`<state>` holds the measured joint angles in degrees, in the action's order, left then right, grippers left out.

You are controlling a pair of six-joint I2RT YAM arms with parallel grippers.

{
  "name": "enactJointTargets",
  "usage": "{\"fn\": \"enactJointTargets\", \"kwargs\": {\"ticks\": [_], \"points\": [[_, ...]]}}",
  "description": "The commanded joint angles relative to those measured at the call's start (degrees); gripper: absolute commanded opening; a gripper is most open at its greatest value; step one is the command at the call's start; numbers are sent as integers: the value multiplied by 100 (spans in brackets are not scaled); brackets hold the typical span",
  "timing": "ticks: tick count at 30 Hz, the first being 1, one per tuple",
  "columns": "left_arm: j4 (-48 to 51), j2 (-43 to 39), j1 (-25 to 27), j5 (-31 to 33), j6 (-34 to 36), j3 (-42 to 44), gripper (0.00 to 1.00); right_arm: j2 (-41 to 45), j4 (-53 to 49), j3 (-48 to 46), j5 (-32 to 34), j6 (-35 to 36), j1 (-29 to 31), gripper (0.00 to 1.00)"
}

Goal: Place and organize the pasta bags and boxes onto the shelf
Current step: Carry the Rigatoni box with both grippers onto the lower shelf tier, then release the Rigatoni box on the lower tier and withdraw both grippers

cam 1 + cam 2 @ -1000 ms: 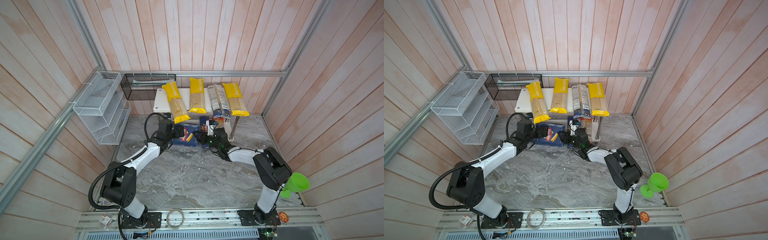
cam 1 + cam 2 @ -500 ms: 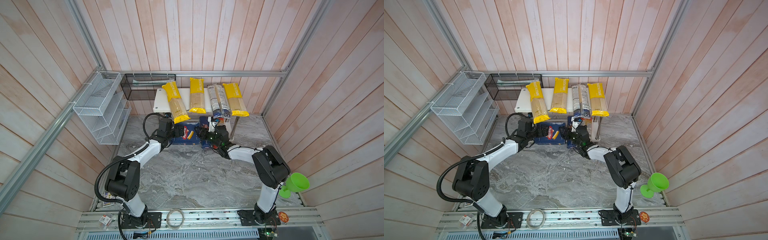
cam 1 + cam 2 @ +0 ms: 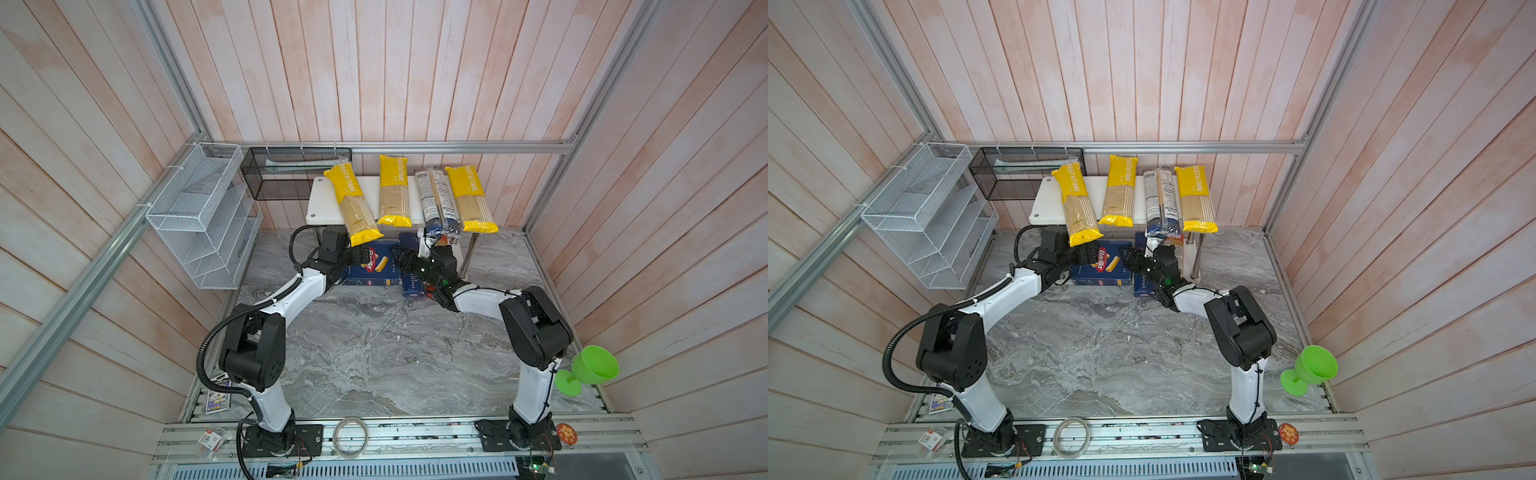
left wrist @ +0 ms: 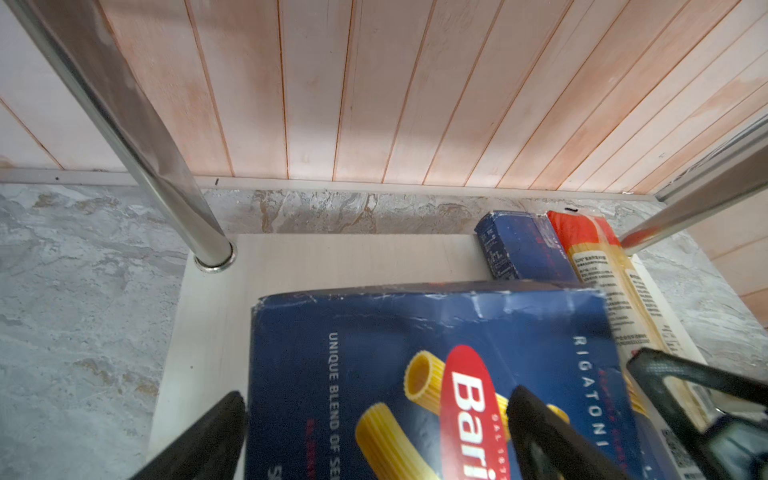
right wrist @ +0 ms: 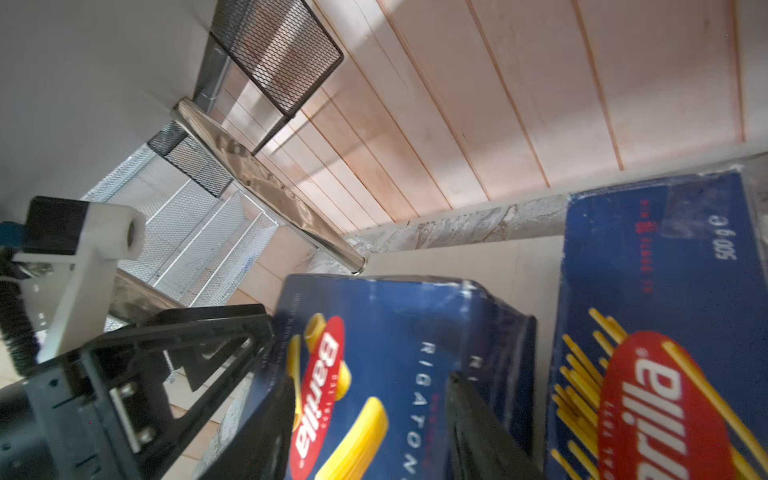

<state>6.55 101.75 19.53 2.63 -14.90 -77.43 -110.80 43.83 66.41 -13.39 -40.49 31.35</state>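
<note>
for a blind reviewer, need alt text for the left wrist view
A blue rigatoni box lies on the shelf's lower board, with the left gripper at its near end; beyond it, a spaghetti box and red-ended bag.

"PASTATIME" runs down each of three yellow bags; wide blue box reads "Barilla" in a red oval, plus "RIGATONI" and "UNIQUE BLEND OF"; narrow blue box shows "500 g" and part of "Barilla"; red-ended bag label print too small to read.
</note>
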Motion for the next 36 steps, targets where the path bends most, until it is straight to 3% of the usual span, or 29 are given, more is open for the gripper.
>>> {"fn": "enactJointTargets", "kwargs": {"ticks": [1, 14, 21, 25, 36], "points": [[-70, 85, -57, 473, 312, -376, 100, -58, 266, 225, -195, 70, 18, 59], [-10, -410, -86, 598, 153, 377, 100, 702, -124, -526, -254, 695, 135, 60], [160, -1295, -82, 427, -116, 1238, 100, 1581, -981, -1061, -33, 1540, 595, 60], [346, -1816, -81, 531, -173, 1717, 100, 1865, -1125, -1499, -51, 1606, 855, 59], [834, -3382, -90, 974, -402, 2879, 100, 1077, -849, -1292, -278, 1505, 1403, 57]]}}
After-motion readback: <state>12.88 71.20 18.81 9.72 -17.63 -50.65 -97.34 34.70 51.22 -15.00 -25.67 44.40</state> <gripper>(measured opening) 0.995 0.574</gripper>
